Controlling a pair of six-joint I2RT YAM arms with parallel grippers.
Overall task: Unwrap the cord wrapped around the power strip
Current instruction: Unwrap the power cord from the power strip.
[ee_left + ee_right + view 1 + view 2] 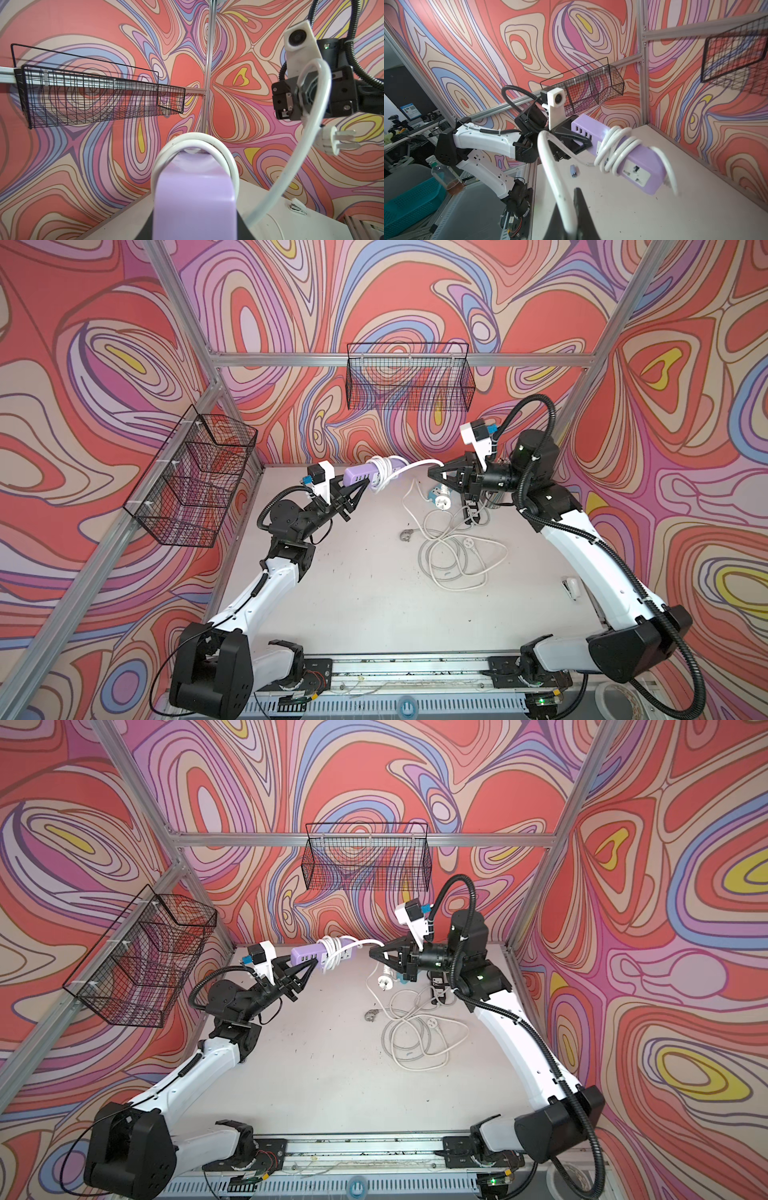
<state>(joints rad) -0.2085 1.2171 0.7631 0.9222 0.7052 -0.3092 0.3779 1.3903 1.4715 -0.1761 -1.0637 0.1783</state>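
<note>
the left gripper (pixel 359 489) clamps one end of the lilac power strip (pixel 358 473), held aloft over the table (pixel 353 580), so the right gripper (pixel 436 476), pinching the white cord (pixel 382 470), can likely draw off the coils around its middle.

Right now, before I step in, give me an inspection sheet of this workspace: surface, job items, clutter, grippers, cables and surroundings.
Surface: pale table, speckled with dark marks.
Job's things: purple power strip held off the table; white cord looped around it several times, its plug dangling.
Clutter: loose cord pile by the right arm; small stapler near the table's right edge.
Grippers: left gripper shut on the power strip; right gripper shut on the cord's freed length.
Cables: black conduit loops over the right arm.
Surroundings: back-wall wire basket; side wire basket on the left; swirl-patterned walls.
</note>
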